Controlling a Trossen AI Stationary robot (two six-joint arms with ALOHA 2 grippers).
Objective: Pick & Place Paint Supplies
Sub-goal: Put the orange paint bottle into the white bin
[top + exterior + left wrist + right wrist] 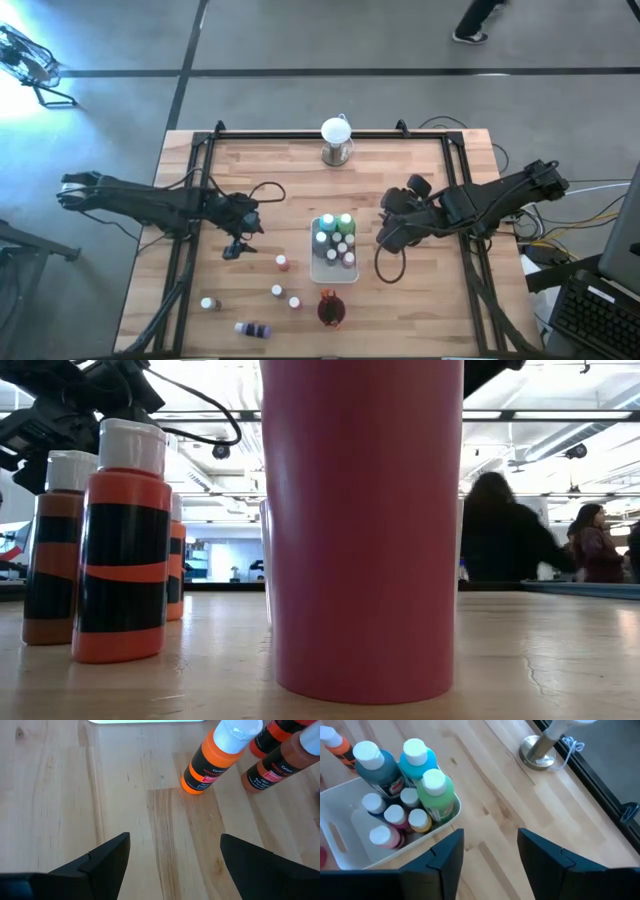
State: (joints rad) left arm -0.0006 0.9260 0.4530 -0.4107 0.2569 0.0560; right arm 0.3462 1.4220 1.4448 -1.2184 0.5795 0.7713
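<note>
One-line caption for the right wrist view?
Open right gripper beside the white tray packed with upright paint bottles.

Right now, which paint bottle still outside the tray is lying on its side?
The purple bottle at the table's near edge, left of the dark red cup. The other loose bottles stand upright, white caps up.

High view: straight down, whole table. Low view: tabletop level, cup very close. Wrist views look down — right shares tray with high.
</note>
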